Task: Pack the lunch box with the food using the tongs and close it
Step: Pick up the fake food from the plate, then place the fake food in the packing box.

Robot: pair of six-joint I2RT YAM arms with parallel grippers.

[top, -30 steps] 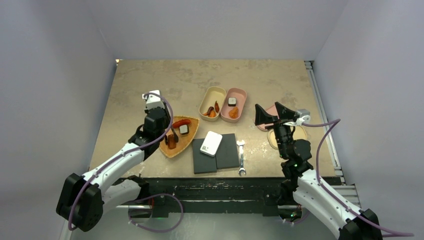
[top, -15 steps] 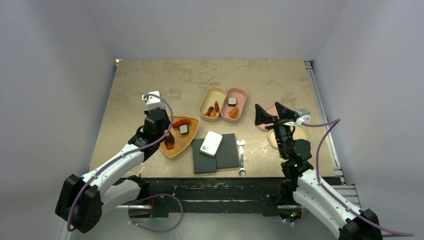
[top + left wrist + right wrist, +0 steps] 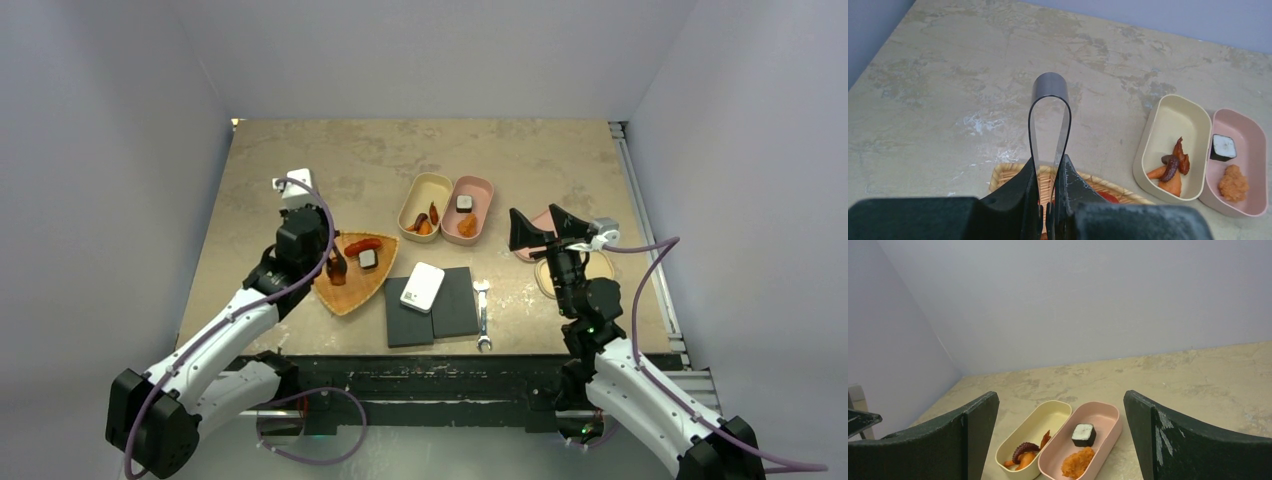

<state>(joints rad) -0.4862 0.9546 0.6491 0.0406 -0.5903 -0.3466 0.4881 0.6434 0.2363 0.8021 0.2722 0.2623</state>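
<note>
My left gripper [image 3: 330, 260] is shut on the tongs [image 3: 1050, 90], squeezing their two thin arms together over the wicker tray [image 3: 352, 296]. A brown food piece [image 3: 337, 270] sits at the tong tips, apparently pinched. A red sausage [image 3: 362, 244] and a black-and-white roll [image 3: 368, 259] lie on the tray. The lunch box stands open as a cream half [image 3: 424, 196] and a pink half [image 3: 480, 208], both holding food. In the right wrist view, a roll [image 3: 1083, 434] and an orange lump [image 3: 1077, 462] lie in the pink half. My right gripper [image 3: 540, 232] hovers open and empty.
Two dark pads [image 3: 452, 310] with a white box [image 3: 422, 287] on them lie at the near middle. A silver wrench [image 3: 483, 316] lies beside them. Pink and cream lids [image 3: 603, 268] rest under the right gripper. A metal rail [image 3: 650, 250] runs along the table's right edge.
The left gripper closed onto the tongs and rose; the brown piece moved with the tong tips. The right arm stayed still.
</note>
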